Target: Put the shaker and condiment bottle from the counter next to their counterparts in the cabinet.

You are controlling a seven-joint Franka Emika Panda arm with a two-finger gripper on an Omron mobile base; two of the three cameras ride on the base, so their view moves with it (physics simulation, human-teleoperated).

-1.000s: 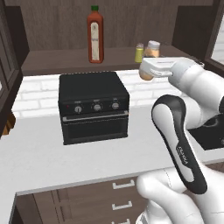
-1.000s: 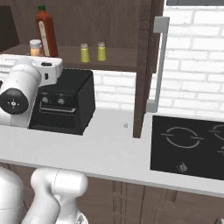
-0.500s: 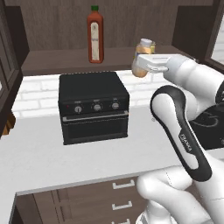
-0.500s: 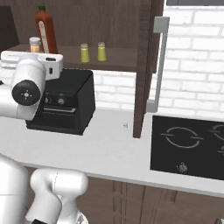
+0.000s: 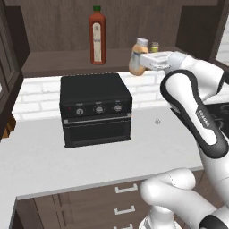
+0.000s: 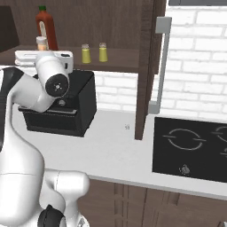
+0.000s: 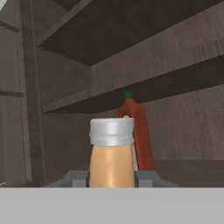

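Peach-orange condiment bottle (image 5: 138,60) clenched in the tool (image 5: 142,59), just before the cabinet (image 5: 53,67) shelf edge.

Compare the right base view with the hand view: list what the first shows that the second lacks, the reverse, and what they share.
Right base view alone: two yellow-green shakers standing side by side on the cabinet shelf, the black toaster oven on the white counter, and the stovetop.

Hand view alone: the gripper shut on the condiment bottle, its fingers pressed against both sides, seen close up.

Both: the condiment bottle's whitish cap and the tall red sauce bottle beyond it in the cabinet.
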